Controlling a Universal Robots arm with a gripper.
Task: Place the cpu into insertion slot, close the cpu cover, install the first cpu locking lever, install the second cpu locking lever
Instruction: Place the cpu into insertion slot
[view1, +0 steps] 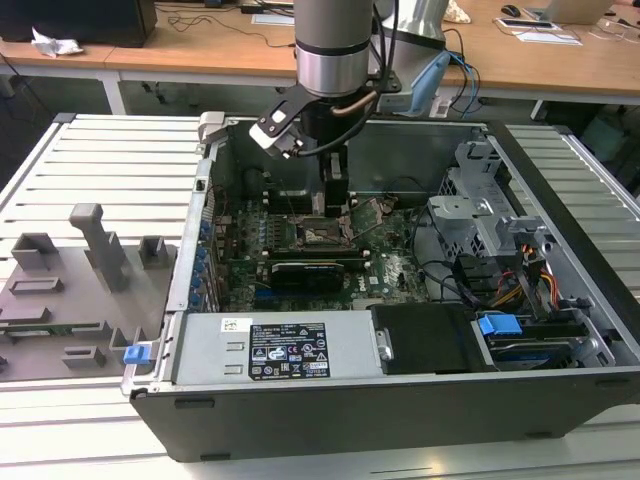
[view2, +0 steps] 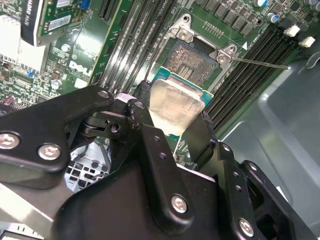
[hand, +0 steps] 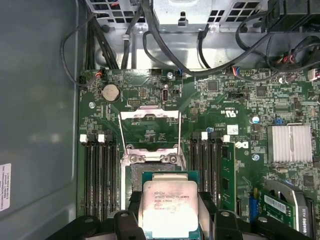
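My gripper (view2: 172, 115) is shut on the cpu (view2: 176, 106), a small square chip with a silvery top, pinched at two opposite edges by the black fingers (view2: 146, 120). In the first wrist view the cpu (hand: 169, 207) hangs just above and partly over the insertion slot (hand: 150, 172), whose dark pin grid shows beside the chip's edge. The cpu cover (hand: 150, 116) is swung open away from the slot, with its thin wire levers raised. In the exterior view the gripper (view1: 335, 200) hangs inside the open computer case, right above the slot (view1: 322, 233).
Long black memory slots (hand: 100, 175) flank the socket on both sides. A black card (view1: 305, 272), the power supply (view1: 285, 350), a drive cage (view1: 470, 215) and loose cables (view1: 470, 280) crowd the case. A finned heatsink (hand: 290, 142) sits nearby. A grey fixture plate (view1: 70, 290) lies outside, at the exterior view's left.
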